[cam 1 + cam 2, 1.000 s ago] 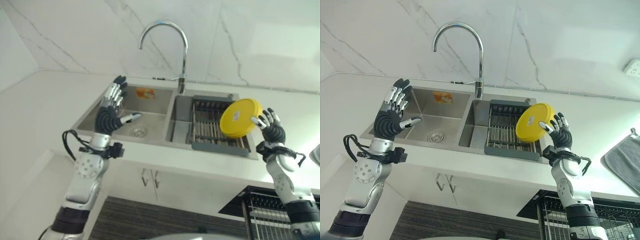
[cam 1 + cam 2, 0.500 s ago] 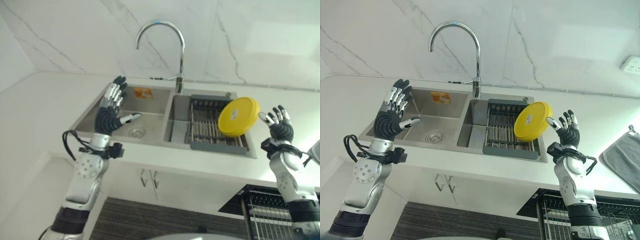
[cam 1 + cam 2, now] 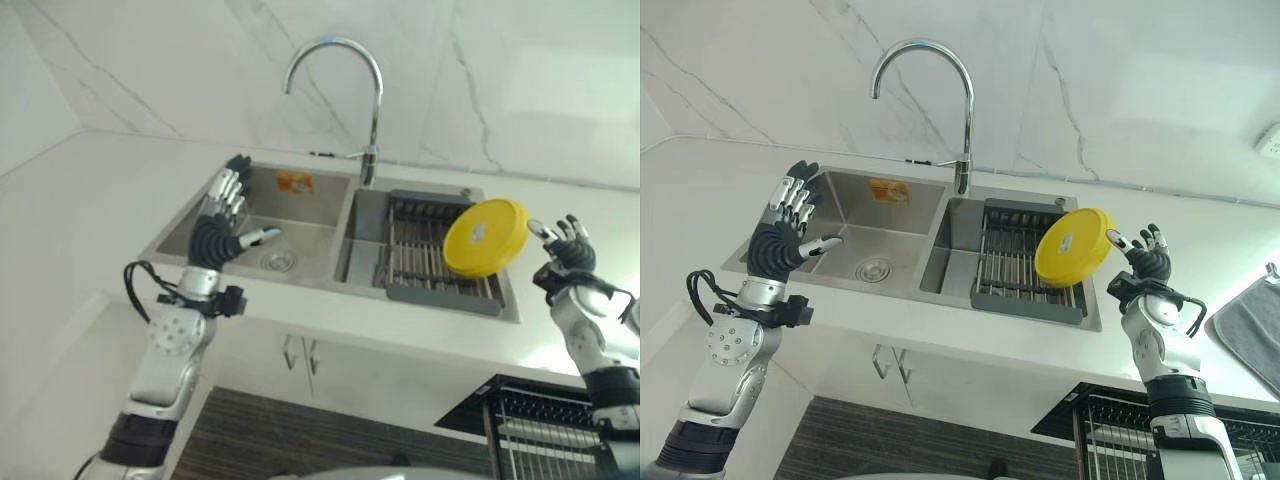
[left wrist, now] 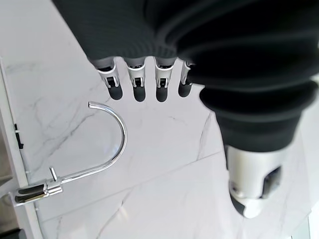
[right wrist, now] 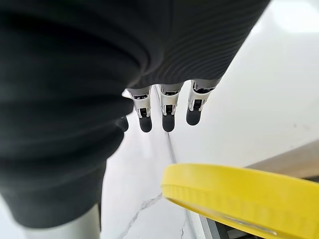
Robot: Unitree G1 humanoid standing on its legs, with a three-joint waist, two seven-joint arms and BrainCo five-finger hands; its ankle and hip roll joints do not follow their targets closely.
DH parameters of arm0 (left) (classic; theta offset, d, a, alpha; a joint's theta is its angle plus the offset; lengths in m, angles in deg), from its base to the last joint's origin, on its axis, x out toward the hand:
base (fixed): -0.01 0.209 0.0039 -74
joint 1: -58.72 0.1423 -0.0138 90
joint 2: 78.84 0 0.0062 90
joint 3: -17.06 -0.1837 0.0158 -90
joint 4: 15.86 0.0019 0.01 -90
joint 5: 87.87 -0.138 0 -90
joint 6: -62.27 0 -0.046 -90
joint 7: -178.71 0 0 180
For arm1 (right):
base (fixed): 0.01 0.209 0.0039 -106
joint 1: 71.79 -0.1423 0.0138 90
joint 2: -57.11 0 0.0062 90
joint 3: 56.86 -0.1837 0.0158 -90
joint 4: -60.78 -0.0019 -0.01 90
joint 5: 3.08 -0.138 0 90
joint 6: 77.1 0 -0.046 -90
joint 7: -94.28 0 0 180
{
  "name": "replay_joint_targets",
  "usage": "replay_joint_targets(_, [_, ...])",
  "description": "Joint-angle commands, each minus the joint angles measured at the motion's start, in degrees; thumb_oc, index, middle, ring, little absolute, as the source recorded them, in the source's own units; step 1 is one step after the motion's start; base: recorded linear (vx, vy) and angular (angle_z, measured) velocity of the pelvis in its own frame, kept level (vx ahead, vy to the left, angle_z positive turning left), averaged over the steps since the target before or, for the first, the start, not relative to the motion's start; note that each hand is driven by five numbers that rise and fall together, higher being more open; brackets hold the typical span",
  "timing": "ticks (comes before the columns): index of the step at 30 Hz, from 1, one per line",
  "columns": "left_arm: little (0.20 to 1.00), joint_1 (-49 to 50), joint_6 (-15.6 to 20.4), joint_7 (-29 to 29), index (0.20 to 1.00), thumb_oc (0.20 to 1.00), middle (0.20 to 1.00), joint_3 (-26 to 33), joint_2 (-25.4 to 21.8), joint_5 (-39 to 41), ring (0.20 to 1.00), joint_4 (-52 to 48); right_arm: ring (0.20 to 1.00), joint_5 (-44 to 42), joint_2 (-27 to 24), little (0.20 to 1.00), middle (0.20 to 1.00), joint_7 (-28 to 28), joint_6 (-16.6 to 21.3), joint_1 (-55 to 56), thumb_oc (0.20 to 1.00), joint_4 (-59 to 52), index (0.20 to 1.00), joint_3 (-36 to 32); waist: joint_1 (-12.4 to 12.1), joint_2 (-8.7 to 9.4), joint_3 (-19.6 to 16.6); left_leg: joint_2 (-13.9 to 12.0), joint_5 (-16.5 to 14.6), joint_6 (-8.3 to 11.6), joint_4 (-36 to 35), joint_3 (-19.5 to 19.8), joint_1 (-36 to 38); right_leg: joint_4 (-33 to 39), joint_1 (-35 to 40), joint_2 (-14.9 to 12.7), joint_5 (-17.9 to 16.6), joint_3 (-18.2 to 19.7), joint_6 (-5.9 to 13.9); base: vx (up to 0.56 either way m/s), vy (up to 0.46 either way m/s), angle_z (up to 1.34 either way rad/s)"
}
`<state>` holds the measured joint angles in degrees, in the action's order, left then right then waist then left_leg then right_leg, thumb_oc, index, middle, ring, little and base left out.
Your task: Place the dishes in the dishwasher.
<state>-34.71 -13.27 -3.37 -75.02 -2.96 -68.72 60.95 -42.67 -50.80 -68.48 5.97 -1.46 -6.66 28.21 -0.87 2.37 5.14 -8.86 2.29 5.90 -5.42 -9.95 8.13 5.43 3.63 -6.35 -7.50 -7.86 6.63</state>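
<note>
A round yellow plate [image 3: 484,237] stands on edge, tilted, at the right end of the dark drying rack [image 3: 415,250] in the right basin of the sink [image 3: 300,205]. My right hand [image 3: 567,251] is raised just to the right of the plate, open, with a small gap between its fingers [image 5: 168,112] and the plate's rim [image 5: 249,191]. Over the left basin my left hand [image 3: 220,228] is held up, open and holding nothing, its fingers [image 4: 134,87] straight.
A tall curved faucet [image 3: 340,60] rises behind the sink in front of a marble wall. A wire dishwasher rack [image 3: 1120,430] shows below the counter at the lower right. A grey cloth [image 3: 1252,332] lies on the counter at the far right.
My right hand has moved away from the yellow plate's edge and drawn back to the right. The plate stays leaning in the rack. The left hand has held still.
</note>
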Motion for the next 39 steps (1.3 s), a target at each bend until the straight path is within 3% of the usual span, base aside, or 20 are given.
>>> replay_joint_targets(1, [1.0,-4.7,1.5,0.2,1.0,1.0,1.0,0.1,-2.5,1.5,1.0,0.3,1.0,-3.4,-4.0,1.0,1.0,-0.4,1.6,-7.6,1.0,1.5,1.0,1.2,-0.8,-0.05,-0.5,1.1,-4.5,-1.57,0.4,1.1,0.2,-0.4,4.4,0.2,6.3,-0.9,0.65,0.0,0.0,0.0])
replay_joint_targets(5, [1.0,-4.9,1.6,0.5,1.0,1.0,1.0,-0.3,-2.8,2.2,1.0,1.2,1.0,-8.8,-4.0,1.0,1.0,-2.9,1.6,-9.2,1.0,4.0,1.0,1.6,-1.0,-0.03,-0.8,1.0,-4.4,-1.41,0.4,1.2,0.2,-0.4,4.5,0.2,6.4,-1.1,0.61,0.0,0.0,0.0])
replay_joint_targets(18, [1.0,-4.7,1.5,0.7,1.0,1.0,1.0,-0.4,-3.9,3.4,1.0,1.6,1.0,-12.8,-6.7,1.0,1.0,-7.3,-1.6,-11.3,1.0,9.4,1.0,2.2,-1.6,0.32,-0.7,1.0,-4.2,-1.22,0.4,1.2,0.1,-0.4,4.7,0.0,6.3,-1.3,0.69,0.0,0.0,0.0])
replay_joint_targets(39, [1.0,-5.5,0.7,0.7,1.0,1.0,1.0,-1.4,-5.2,3.3,1.0,1.8,1.0,-10.6,-10.2,1.0,1.0,-12.0,-8.2,-14.8,1.0,15.8,1.0,5.7,-2.1,0.93,-0.6,1.0,-4.0,-1.16,0.4,0.7,0.1,-0.4,4.7,-0.2,6.1,-1.8,0.81,0.0,0.0,0.0])
